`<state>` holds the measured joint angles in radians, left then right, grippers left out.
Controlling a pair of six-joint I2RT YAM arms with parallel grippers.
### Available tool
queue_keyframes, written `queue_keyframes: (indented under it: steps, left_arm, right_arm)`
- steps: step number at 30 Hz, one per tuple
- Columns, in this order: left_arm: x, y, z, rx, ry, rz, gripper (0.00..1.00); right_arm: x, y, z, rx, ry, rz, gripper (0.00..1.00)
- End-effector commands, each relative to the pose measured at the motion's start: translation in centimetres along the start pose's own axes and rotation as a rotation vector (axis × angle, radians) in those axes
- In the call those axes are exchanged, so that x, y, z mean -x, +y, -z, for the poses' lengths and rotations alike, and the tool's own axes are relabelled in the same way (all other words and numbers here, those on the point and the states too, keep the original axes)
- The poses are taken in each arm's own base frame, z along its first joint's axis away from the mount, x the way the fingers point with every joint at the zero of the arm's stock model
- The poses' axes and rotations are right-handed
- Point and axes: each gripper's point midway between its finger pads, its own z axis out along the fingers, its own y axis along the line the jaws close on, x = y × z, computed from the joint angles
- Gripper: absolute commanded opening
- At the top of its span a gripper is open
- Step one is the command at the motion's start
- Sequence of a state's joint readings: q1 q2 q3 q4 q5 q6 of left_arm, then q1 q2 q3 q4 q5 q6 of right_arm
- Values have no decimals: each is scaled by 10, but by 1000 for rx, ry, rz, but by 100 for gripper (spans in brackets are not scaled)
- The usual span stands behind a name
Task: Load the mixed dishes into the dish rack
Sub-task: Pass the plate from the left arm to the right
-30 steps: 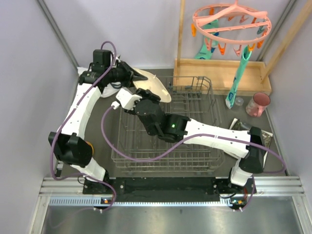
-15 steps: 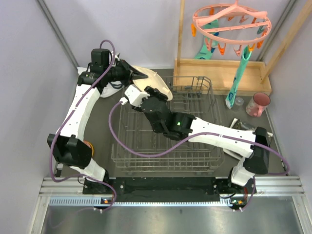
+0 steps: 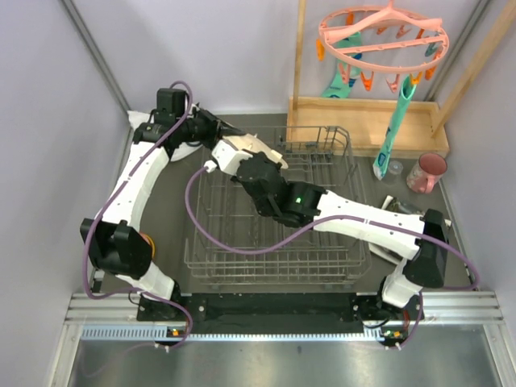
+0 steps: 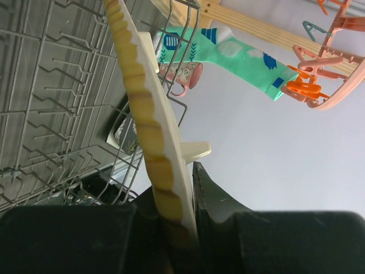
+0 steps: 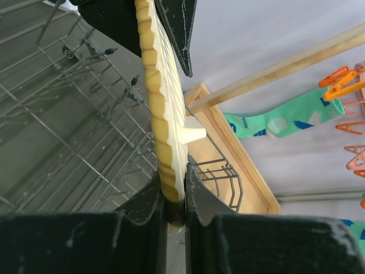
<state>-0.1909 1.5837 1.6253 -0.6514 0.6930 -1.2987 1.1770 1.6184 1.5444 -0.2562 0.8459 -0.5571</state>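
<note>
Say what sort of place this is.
Probably a robot test bench staged as a household chores corner: a grey metal wire dish rack, a pink round peg hanger with a teal sock, and a yellow wooden rounded-square plate clamped by the left gripper and right gripper.

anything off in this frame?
Yes: both grippers are shut on the same pale plate. The left gripper and right gripper each pinch its rim, holding it on edge near the dish rack's far-left corner. It is probably a handover. Nothing looks spilled or broken.
</note>
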Motion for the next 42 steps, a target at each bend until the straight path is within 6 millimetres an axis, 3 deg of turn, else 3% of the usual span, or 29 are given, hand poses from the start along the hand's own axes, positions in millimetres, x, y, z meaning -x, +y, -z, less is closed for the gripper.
queue_keyframes:
  steps: [1, 3, 7, 13, 17, 20, 21, 26, 27, 30, 35, 36, 42]
  left_arm:
    - [-28, -51, 33, -233, 54, -265, 0]
    - [-29, -51, 34, -243, 57, -264, 4]
    - [-32, -51, 35, -267, 65, -260, 37]
    - [-38, -58, 39, -312, 96, -253, 64]
    - [-41, -69, 45, -357, 109, -233, 87]
    - [-42, -83, 55, -411, 113, -235, 91]
    - [-38, -87, 59, -425, 102, -235, 98]
    - [-21, -104, 88, -508, 34, -256, 98]
    - [-18, -104, 91, -509, 26, -254, 98]
    - [-14, -104, 104, -531, 10, -279, 98]
    - [-13, -94, 109, -519, 0, -285, 98]
    - [-10, -92, 110, -518, -9, -280, 98]
    - [-5, -82, 113, -511, -30, -272, 98]
  right_arm:
    - [28, -44, 9, -52, -97, -243, 0]
    - [28, -54, 11, -67, -99, -260, 0]
    - [23, -80, 18, -116, -104, -282, 0]
    - [12, -109, 23, -177, -98, -286, 0]
    - [3, -130, 28, -216, -92, -301, 0]
    - [-5, -136, 28, -226, -83, -298, 0]
    - [-9, -138, 29, -229, -75, -296, 0]
    - [-31, -147, 27, -195, -67, -384, 0]
    - [-39, -159, 29, -200, -67, -425, 0]
    - [-44, -154, 24, -73, -113, -499, 0]
    - [-37, -164, 31, 15, -214, -567, 0]
    - [-29, -155, 32, 96, -257, -571, 0]
    - [-28, -153, 23, 212, -318, -637, 0]
